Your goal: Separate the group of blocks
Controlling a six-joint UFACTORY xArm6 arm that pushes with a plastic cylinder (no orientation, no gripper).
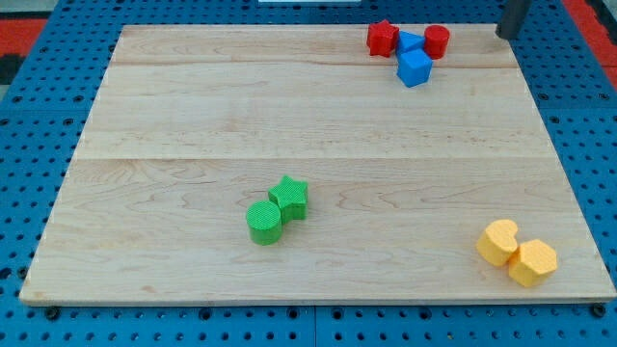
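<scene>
A group of blocks sits at the view's top right: a red star (382, 38), a red cylinder (437, 41), a small blue block (410, 42) between them, and a blue cube (415, 67) just below. They touch or nearly touch. My rod shows at the top right corner, with my tip (503, 36) to the right of the red cylinder, apart from it. A green star (290, 198) touches a green cylinder (264, 222) at the lower middle. A yellow heart (498, 242) touches a yellow hexagon (532, 262) at the bottom right.
The blocks lie on a light wooden board (193, 116). Around it is a blue perforated table (39, 116). The board's right edge runs close to the yellow pair.
</scene>
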